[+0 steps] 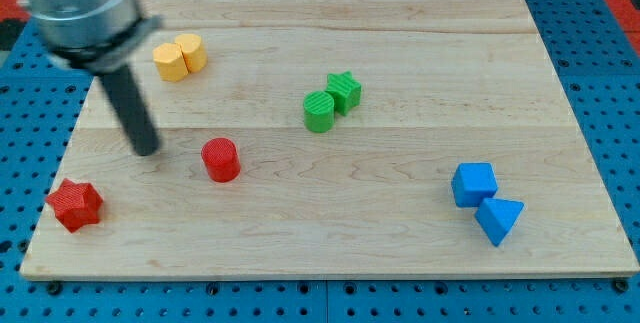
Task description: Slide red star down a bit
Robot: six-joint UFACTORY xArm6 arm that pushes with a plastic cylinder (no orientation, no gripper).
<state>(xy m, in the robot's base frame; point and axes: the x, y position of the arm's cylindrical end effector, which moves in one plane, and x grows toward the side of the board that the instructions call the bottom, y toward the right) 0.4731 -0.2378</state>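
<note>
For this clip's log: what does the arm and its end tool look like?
A blurred, grey metallic cylindrical housing at the view's top left carries a straight, dark, round rod. The rod ends in my tip, blunt and plain. No cables, markings or gripper show. My tip sits above the red star and left of the red cylinder.

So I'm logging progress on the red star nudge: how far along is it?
Nothing looks done that I can confirm: the red star-shaped block sits near the wooden board's bottom-left corner. In hand: my tip is above and to the right of it, apart from it, left of the red cylinder block. Left: reach the star's top side and push down.
</note>
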